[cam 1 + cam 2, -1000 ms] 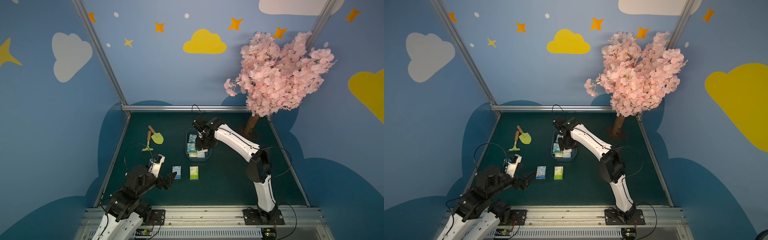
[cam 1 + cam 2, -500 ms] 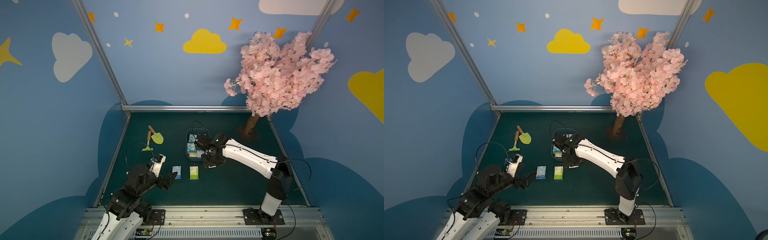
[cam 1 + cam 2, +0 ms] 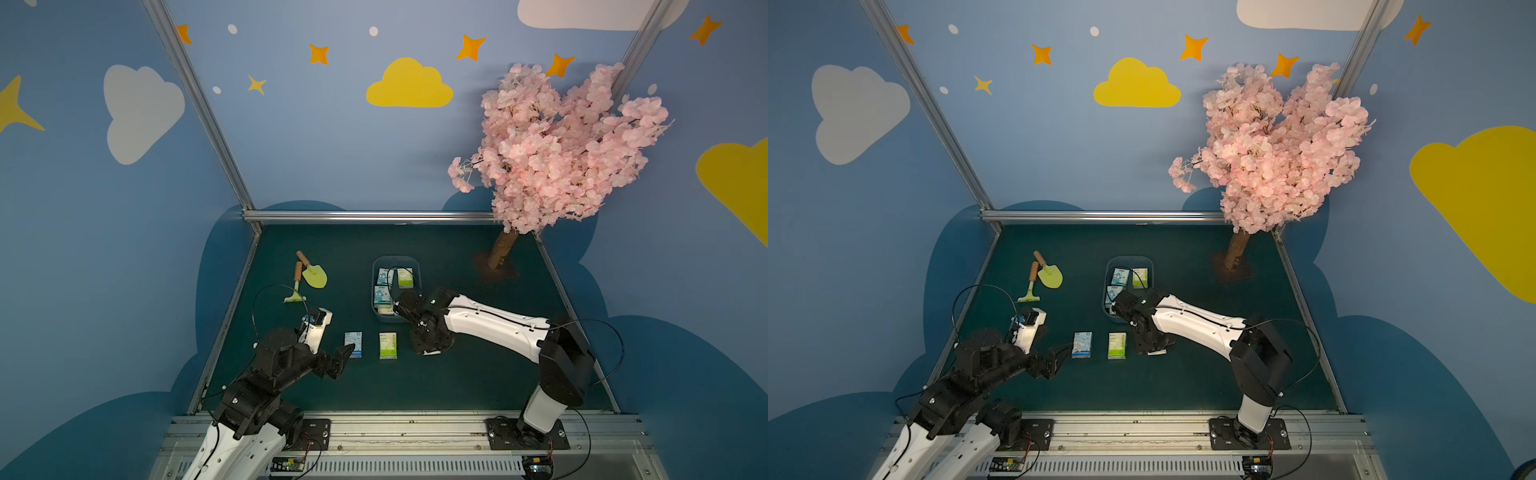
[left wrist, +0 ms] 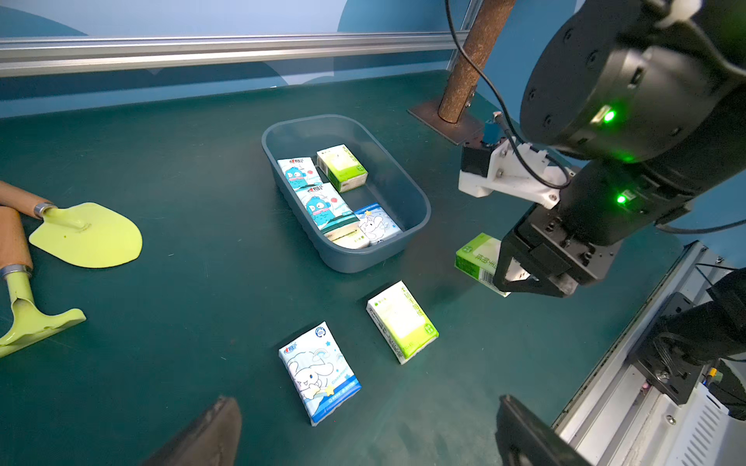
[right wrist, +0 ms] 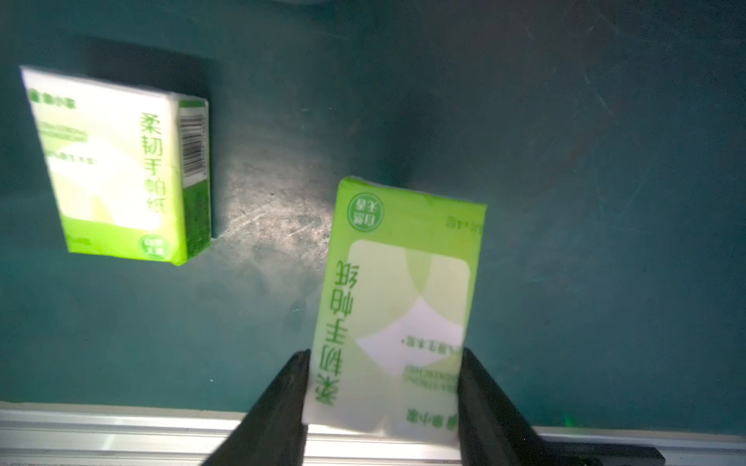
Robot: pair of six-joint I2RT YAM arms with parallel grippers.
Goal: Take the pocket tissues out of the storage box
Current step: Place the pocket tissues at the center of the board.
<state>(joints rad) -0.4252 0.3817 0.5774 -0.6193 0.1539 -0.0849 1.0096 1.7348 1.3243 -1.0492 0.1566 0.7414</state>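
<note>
mat (image 3: 457, 374): right end effector (image 5: 383, 355) pinches green pack (image 5: 403, 262) edgewise; left end effector (image 3: 340, 360) seemingly wide.

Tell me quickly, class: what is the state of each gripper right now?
Left gripper: open, holding nothing.
Right gripper: shut on a lime green-white rectangular tissue pack, above the table.
</note>
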